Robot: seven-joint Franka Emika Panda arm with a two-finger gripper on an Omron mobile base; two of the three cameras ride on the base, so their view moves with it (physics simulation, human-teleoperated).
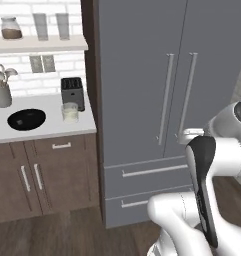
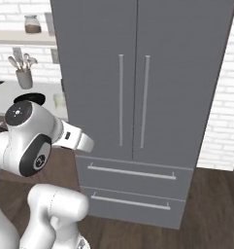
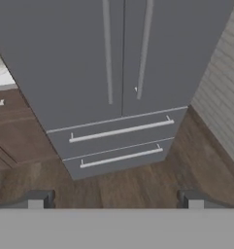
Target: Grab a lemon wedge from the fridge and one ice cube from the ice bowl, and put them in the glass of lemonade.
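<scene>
The tall grey fridge stands straight ahead with both doors and both drawers shut. The lemon wedge is out of view. On the counter to its left sit the black ice bowl and the short glass of lemonade. The ice cube is too small to make out in the bowl. My gripper is open and empty. It hangs back from the fridge, low, and faces the drawers and the floor.
A black toaster stands behind the glass, and a utensil holder at the counter's far left. A shelf above carries a jar and two tall glasses. Brown cabinets are below the counter, and a brick wall is right of the fridge.
</scene>
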